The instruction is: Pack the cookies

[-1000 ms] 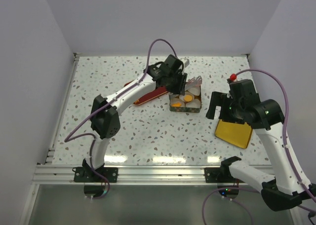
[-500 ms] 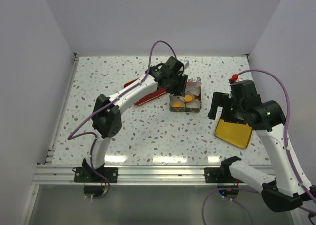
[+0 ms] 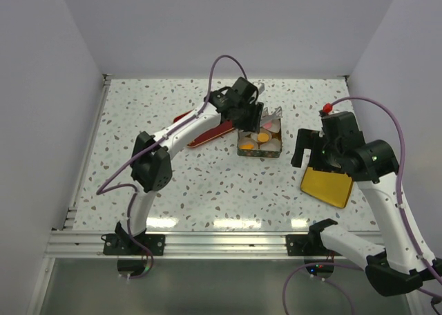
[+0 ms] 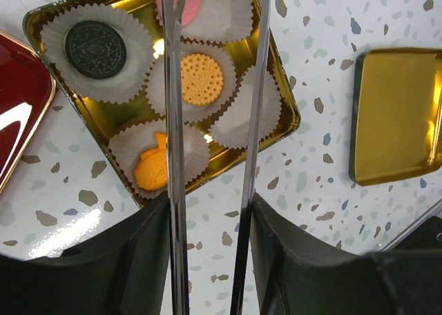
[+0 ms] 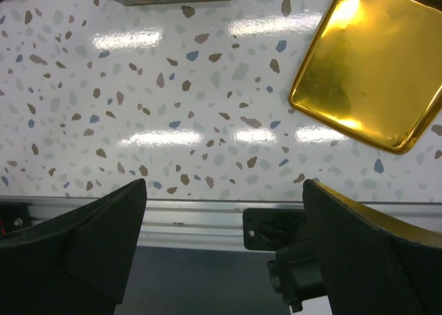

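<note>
Now that the pink cookie (image 4: 190, 1) is set in a paper cup (image 4: 228, 11) at the far side of the gold tin (image 4: 103, 115), beside the dark cookie (image 4: 95, 49) and two orange cookies (image 4: 202, 79), the left gripper (image 4: 215, 4) is shown about half open, wider than a second ago, with nothing clamped. A release is indicated; one empty cup (image 4: 252, 115) is left to be filled, and the right gripper (image 5: 221, 260) is held wide open, unladen.
</note>
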{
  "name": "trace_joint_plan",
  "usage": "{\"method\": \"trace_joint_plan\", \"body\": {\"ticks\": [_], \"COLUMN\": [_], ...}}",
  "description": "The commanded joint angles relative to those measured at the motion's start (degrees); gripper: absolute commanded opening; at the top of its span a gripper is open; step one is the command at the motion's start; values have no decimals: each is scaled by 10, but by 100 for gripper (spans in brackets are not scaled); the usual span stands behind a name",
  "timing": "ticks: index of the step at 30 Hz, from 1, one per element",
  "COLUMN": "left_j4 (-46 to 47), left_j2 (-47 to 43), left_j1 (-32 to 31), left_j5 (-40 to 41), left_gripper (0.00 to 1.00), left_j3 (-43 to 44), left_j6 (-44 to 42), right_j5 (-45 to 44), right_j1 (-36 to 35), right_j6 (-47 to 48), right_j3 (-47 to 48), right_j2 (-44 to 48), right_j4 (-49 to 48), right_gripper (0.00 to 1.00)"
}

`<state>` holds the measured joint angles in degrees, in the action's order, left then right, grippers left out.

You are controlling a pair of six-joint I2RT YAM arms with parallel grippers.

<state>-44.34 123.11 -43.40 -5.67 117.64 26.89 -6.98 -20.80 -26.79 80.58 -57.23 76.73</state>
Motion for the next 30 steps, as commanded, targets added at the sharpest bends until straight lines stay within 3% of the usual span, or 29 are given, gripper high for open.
{"method": "trace_joint_plan", "body": {"ticks": [1,6,16,30], "left_j4": [4,-18,-65,-116], "left_j2": [-40,-121,-272,-300], "left_j1": [23,64,139,154], "left_j5": [7,23,165,247], "left_gripper": [51,51,52,55], "left_j3": [31,-21,-264,-347], "left_j6": [-4,-24,-67,-71], "right_j5": [-10,-1,42,68], "right_j1": [2,3,2,2], "right_j6": [2,-4,2,6], "right_j3": [1,-14,-45,-51], "right_j2": [10,15,-1,-40], "right_j4": [25,13,-32,-72], "right_gripper": [99,99,99,99]}}
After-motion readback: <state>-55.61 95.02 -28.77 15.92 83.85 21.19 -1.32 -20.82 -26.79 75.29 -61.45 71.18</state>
